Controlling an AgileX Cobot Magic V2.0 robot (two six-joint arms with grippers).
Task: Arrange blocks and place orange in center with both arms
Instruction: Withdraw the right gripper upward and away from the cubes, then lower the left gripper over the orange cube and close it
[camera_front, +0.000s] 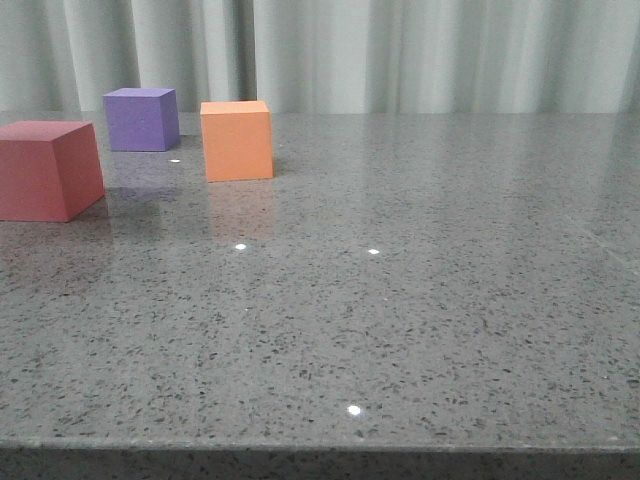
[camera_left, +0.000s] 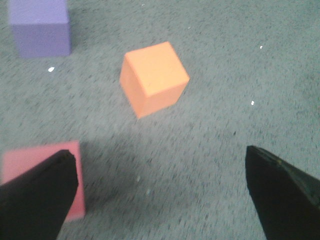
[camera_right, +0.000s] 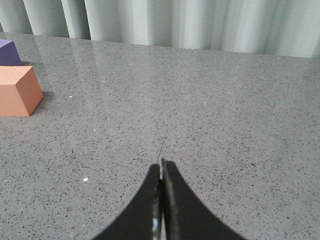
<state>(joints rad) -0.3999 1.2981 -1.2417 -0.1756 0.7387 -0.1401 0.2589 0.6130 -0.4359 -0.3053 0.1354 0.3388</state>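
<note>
A pale grey-green curtain (camera_front: 400, 55) hangs in soft folds behind a speckled grey stone table (camera_front: 420, 330), whose polished top throws back small bright spots of light and faint reflections of the blocks. The table's front edge runs across the bottom of the front view.

All three blocks sit on the table's far left part. The orange block (camera_front: 237, 140) stands furthest toward the middle of the three, apart from the others. The purple block (camera_front: 141, 119) is behind it and to its left, close to the curtain. The pinkish-red block (camera_front: 45, 170) is nearer the camera at the left edge, partly cut off by the frame.

The left gripper (camera_left: 160, 192) hangs above the table with its fingers spread wide and nothing between them; the orange block lies beyond the gap, and one finger overlaps the pinkish-red block in that wrist view. The right gripper (camera_right: 161, 200) has its fingers pressed together, empty, over bare table well to the right of the orange block.
</note>
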